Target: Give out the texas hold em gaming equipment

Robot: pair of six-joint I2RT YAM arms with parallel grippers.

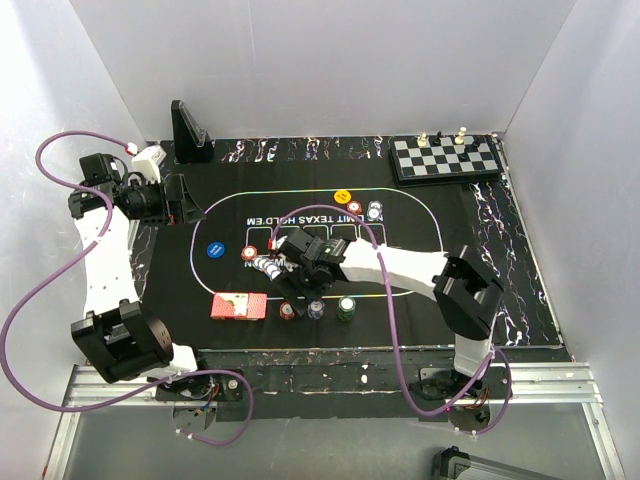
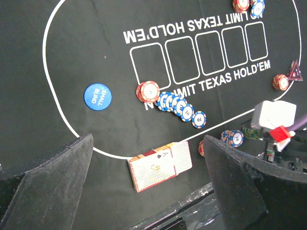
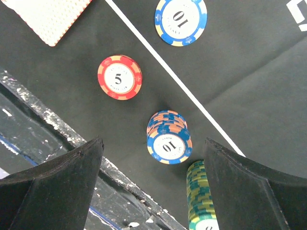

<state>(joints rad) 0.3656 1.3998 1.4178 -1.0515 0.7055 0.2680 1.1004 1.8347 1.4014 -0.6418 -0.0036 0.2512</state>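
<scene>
At mat's (image 1: 420, 215) near edge, right gripper (image 3: 153, 143) jaws spread wide, empty, over blue chip stack (image 3: 169, 139). Centre on it, drop straight: green stack (image 3: 204, 201) crowds 5 o'clock, red stack (image 3: 119, 77) 10 o'clock. Left gripper (image 2: 148, 138) likewise spread, empty, at mat's 10 o'clock.

Robotics lab test cell. Plain white panel walls (image 1: 300, 60) enclose black marbled counter (image 1: 520, 270); silver aluminium mounting rail (image 1: 560, 385) at near edge; loose purple cables (image 1: 80, 134).
</scene>
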